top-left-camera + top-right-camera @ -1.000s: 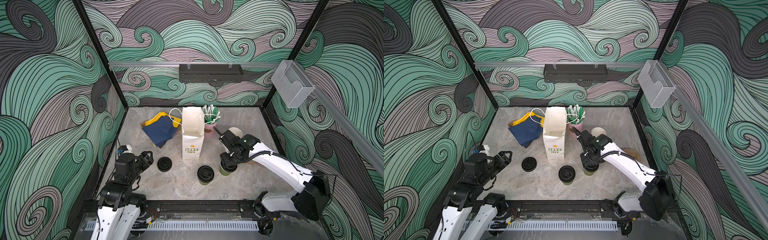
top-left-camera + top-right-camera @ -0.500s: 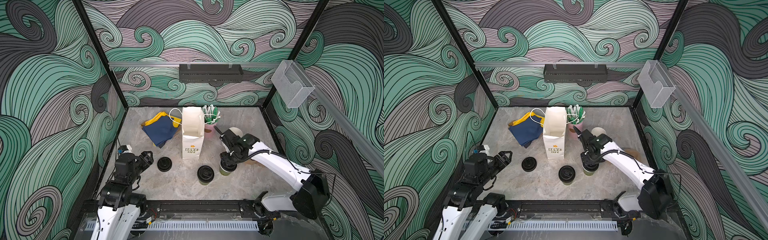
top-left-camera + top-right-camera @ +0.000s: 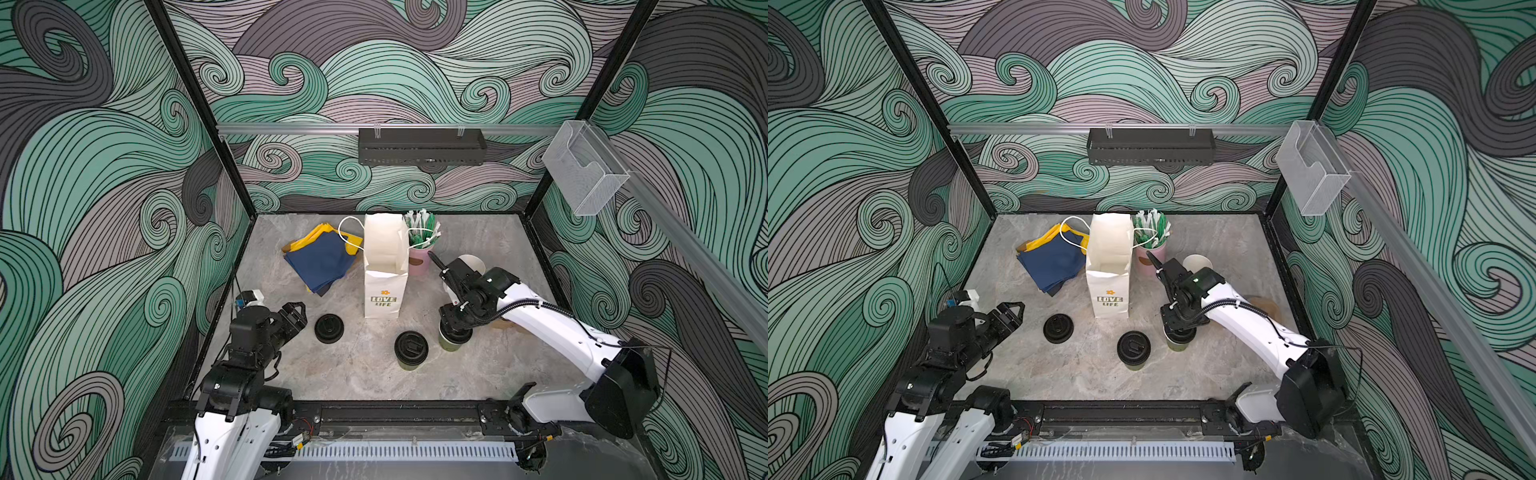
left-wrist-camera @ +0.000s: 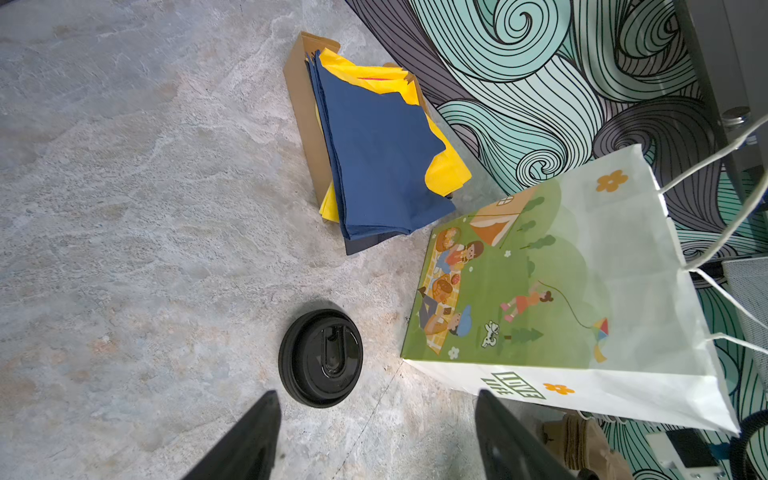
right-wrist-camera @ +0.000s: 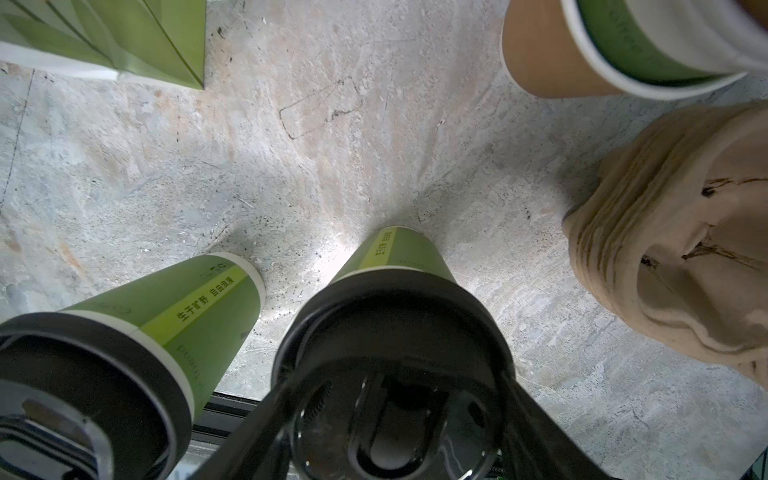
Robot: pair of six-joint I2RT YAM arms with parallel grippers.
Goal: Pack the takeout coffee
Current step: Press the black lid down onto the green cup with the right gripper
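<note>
**What the pictures leave unclear**

In both top views the right pincer (image 3: pixel 455 328) covers much of the lid of the takeout cup (image 3: pixel 451 345) below it; only the lid's front edge, the white rim and the low green wall show. In the right wrist view its fingers (image 5: pixel 245 440) are dark against the dark lid and cut by the picture's edge, so I cannot tell if they touch the rim. The second takeout cup (image 5: pixel 137 332) is cut off at the corner there. The cup stack (image 3: pixel 473 262) is mostly behind the right arm; only a white rim shows. A brown pile (image 5: pixel 685 249) runs out of the picture, and its kind is unclear. The pink cup (image 3: pixel 417 266) is mostly in view beside the bag (image 3: pixel 384 282). The left pincer (image 4: pixel 376 395) shows only two blurred fingertips.
</note>
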